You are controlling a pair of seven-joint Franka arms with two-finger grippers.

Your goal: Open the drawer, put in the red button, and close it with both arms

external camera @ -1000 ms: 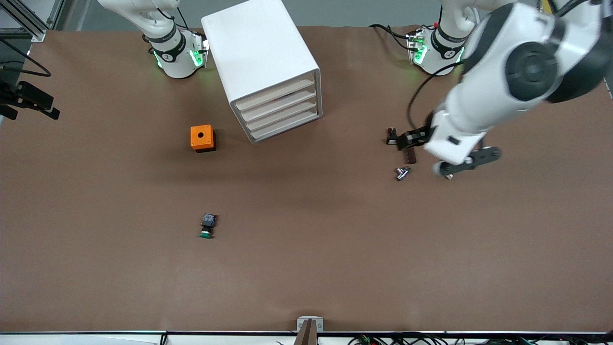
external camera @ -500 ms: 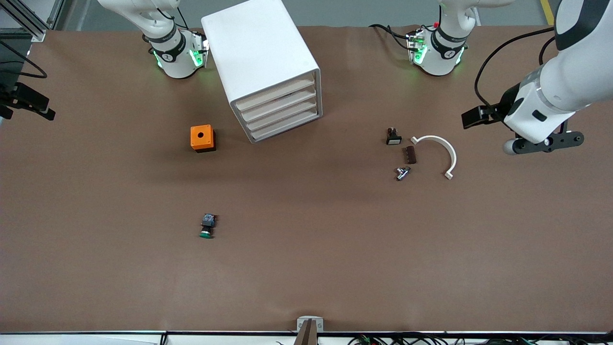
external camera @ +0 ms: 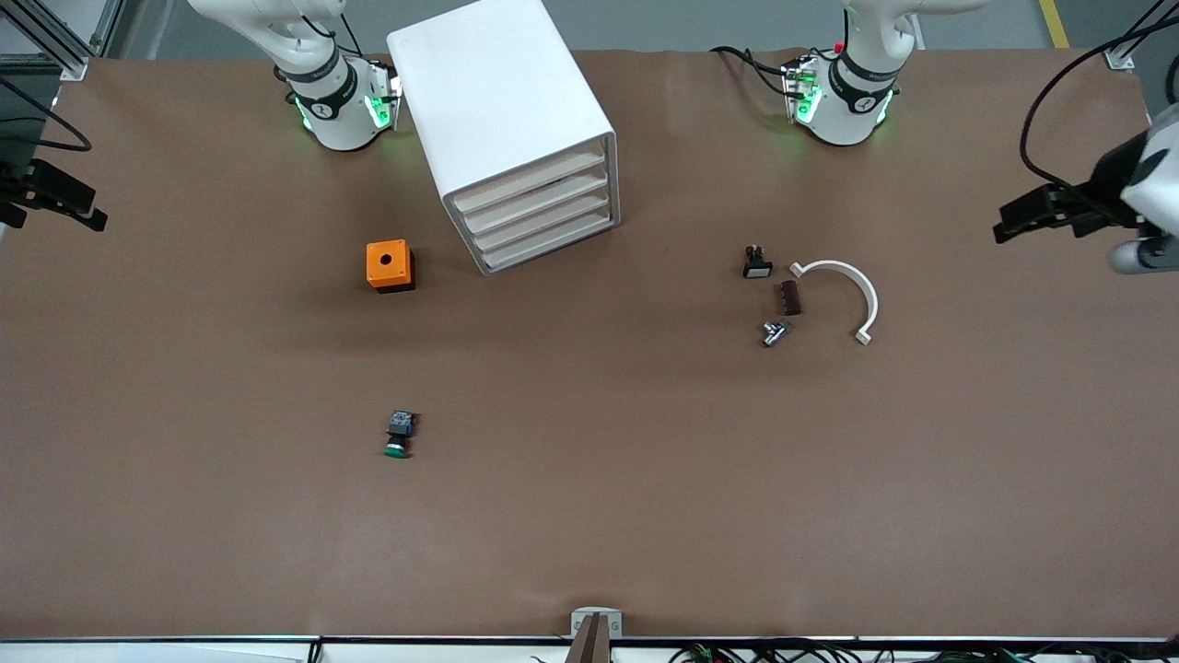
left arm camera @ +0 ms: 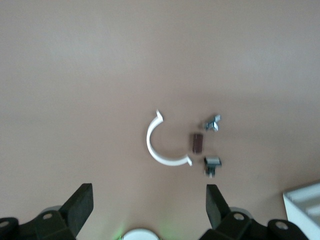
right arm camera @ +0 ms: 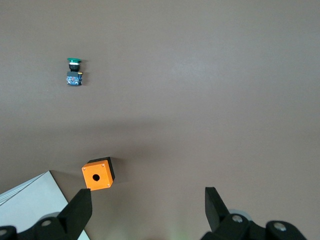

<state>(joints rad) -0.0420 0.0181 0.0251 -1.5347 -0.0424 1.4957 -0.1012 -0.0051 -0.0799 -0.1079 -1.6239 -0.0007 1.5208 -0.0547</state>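
The left gripper (left arm camera: 150,207) has its jaws spread wide and holds nothing. It hangs high over the table (external camera: 589,516) at the left arm's end, and in its wrist view the small parts show between and beyond the fingers (left arm camera: 80,205). A second ago this arm reached over the small parts near the middle of its half of the table and hid the white clip; half a second ago it was already pulling away, and now its gripper and wrist show near the right edge of the front view (external camera: 1119,207).

The right gripper (right arm camera: 147,212) is likewise wide open and empty, up over the right arm's end of the table; it has not moved over the last second.

The white clip (external camera: 843,290) now lies uncovered, beside a brown block (external camera: 789,297), a metal fitting (external camera: 774,331) and a black switch (external camera: 757,263). None of these has shifted.

The cabinet (external camera: 507,120) stands between the arm bases, and its top drawer (external camera: 530,181) is shut, as before. The orange box (external camera: 389,265) and the green button (external camera: 399,435) lie where they were. The red button is not to be seen in any view.
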